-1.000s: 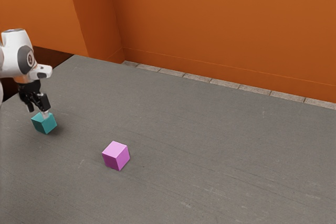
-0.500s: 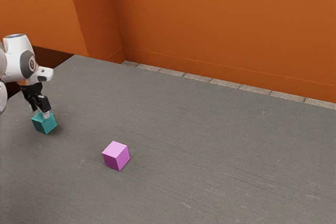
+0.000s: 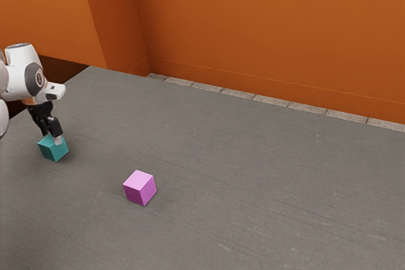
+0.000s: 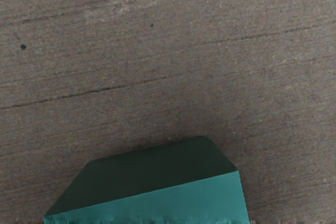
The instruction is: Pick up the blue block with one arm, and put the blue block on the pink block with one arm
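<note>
Both blocks are carried by the table [image 3: 253, 175]. The arm [image 3: 22, 77] is reached low, far to the ext. view's left of the pink block [image 3: 140, 187], since the pick comes first. The blue block [image 3: 52, 150] is left flat on the table, well apart from the pink block, left and back of it. The gripper [image 3: 50, 136] is set on its top, presumably for grasping; whether it's closed can't be told. Vs 1 s ago: gripper lowered slightly, blocks unmoved.

Teal-toned blue block [image 3: 53, 149] flat on one face; pink block [image 3: 139, 187] well apart.
</note>
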You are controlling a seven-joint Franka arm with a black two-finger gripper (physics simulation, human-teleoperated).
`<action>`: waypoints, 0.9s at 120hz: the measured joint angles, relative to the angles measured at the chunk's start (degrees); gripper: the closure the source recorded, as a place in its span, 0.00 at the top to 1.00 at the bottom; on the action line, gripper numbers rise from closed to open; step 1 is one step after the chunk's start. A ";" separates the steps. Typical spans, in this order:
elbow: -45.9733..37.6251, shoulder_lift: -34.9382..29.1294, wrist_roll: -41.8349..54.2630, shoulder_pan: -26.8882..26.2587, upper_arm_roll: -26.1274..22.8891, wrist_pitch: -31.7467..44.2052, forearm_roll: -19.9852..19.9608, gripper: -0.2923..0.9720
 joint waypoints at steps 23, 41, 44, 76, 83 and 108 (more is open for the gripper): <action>-0.08 -0.03 -0.20 0.20 0.03 -0.82 -0.15 0.77; -0.26 -0.27 -0.89 0.21 0.08 -1.20 -0.10 0.77; -0.34 -0.31 -1.02 0.21 0.09 -1.30 -0.09 0.77; -1.40 -0.84 -2.24 0.23 0.12 -1.77 -0.03 0.77; -1.68 -0.83 -2.46 0.26 0.12 -1.74 -0.02 0.77; -1.91 -0.64 -3.14 0.28 0.09 -1.43 -0.08 0.77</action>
